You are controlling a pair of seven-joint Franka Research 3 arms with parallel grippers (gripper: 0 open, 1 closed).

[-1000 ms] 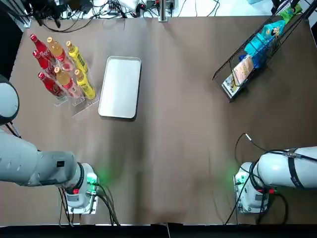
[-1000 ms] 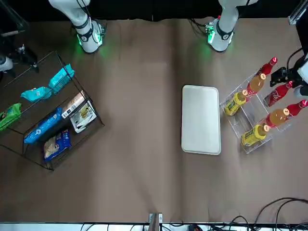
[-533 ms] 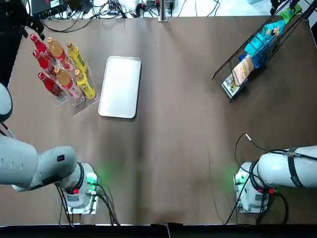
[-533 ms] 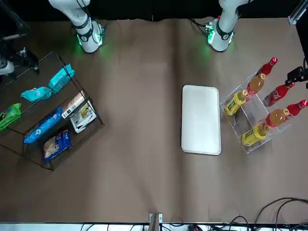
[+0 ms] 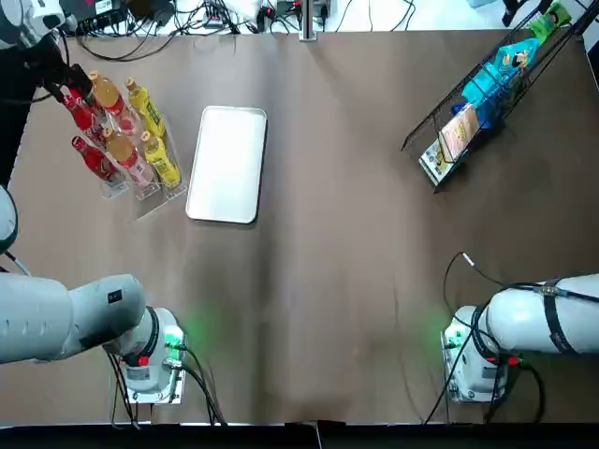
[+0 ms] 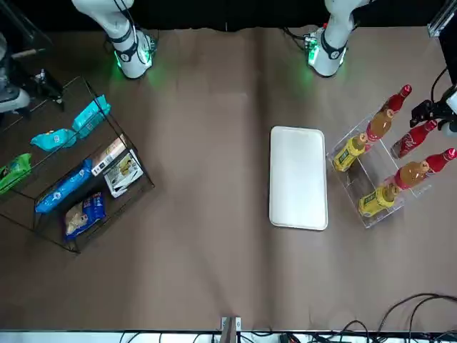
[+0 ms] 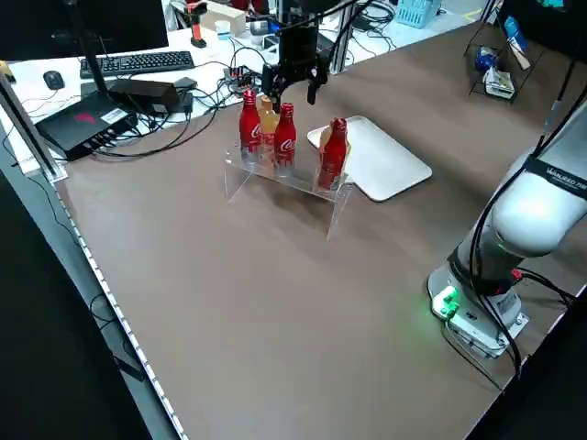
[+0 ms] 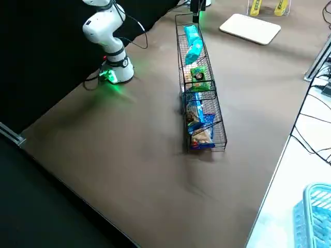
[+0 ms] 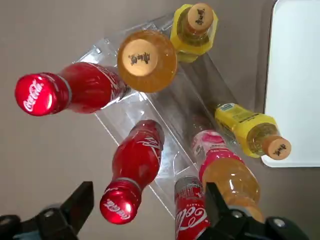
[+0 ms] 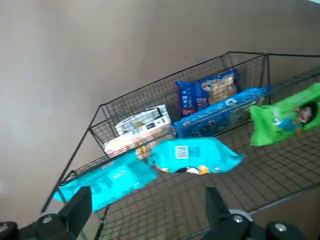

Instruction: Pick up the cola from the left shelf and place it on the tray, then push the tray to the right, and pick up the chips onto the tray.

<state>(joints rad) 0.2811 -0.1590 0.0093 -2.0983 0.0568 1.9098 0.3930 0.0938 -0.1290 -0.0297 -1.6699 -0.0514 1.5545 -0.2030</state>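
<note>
Left gripper (image 9: 147, 212) is moving in over the clear acrylic rack (image 5: 150, 198), fingers spread to straddle a red metal cola bottle (image 9: 135, 162) sitting in it. Right gripper (image 10: 144, 212), also spread, is idling over the wire shelf (image 10: 240, 190).

arms (image 5: 56, 318): white-grey shells; bases (image 5: 150, 363): green lights; cables (image 5: 201, 398): black; jaws: black

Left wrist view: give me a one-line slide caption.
Open left gripper hovers above a cola bottle in the clear rack of drinks, white tray alongside.
</note>
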